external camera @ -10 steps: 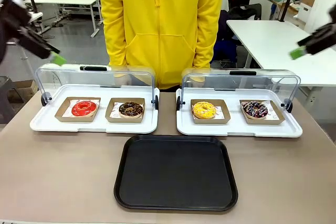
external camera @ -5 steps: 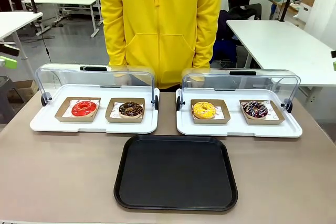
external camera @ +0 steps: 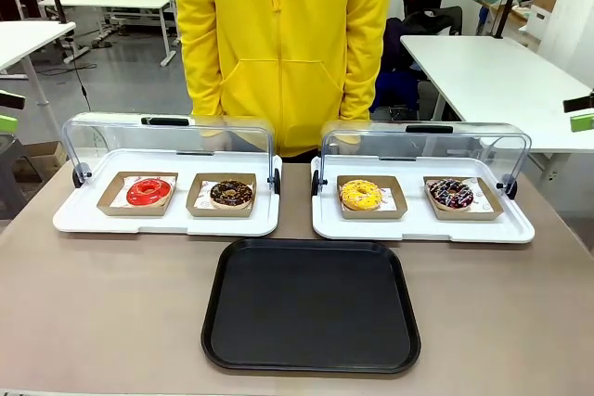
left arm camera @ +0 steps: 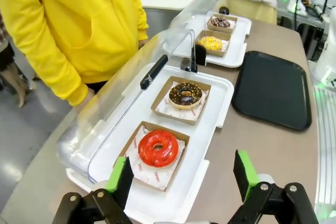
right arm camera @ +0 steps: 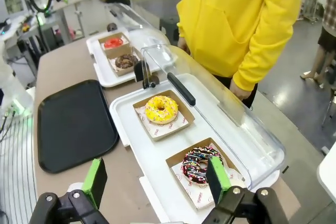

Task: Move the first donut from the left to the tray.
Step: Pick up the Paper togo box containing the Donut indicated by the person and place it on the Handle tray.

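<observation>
Straight ahead of the left hand [left arm camera: 182, 174], spread wide and holding nothing, sits the red donut [left arm camera: 158, 148], nearly centred on its approach.

boxed red donut [external camera: 149, 192], flat black tray [external camera: 311, 308]

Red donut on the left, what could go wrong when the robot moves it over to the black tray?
The left gripper is open, hovering short of the red donut. Closing straight on the glossy glaze could smear or dent it; its cardboard holder looks the safer grip. The chocolate donut sits close beside and the raised clear lid just behind, so the wide-open jaws might bump either. Lifted by one wall, the holder could tip before reaching the black tray.
</observation>
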Tool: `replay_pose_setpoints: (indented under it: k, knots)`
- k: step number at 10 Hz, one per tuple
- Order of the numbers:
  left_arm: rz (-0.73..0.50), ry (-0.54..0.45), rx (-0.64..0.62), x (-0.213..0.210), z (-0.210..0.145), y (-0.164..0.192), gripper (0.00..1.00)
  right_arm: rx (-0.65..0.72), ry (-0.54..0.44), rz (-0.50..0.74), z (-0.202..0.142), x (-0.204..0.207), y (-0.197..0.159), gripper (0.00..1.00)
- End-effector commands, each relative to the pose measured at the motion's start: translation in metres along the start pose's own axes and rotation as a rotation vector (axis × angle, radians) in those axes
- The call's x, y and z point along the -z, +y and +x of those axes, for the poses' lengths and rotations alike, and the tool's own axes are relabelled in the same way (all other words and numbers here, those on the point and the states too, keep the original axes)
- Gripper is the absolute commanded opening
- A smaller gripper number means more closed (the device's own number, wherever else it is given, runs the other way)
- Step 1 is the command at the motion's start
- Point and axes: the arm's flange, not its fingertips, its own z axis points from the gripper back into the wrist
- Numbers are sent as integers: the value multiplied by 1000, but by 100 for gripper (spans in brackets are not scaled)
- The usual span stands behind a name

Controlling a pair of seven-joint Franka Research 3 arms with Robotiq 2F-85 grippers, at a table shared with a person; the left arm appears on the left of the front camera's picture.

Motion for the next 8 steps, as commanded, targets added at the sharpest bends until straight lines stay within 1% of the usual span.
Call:
replay_pose_setpoints:
  k: [1, 3, 4, 8]
  knots:
    - [4, -15, 40, -1, 9, 1, 100, -30, -40, -15, 3, -6, 7, 100]
    - [21, -19, 27, -2, 6, 2, 100, -19, -18, -31, 6, -6, 7, 100]
    - [4, 11, 14, -1, 6, 0, 100, -3, -1, -15, 3, -10, 4, 100]
    - [4, 11, 14, -1, 6, 0, 100, -3, -1, -15, 3, -10, 4, 100]
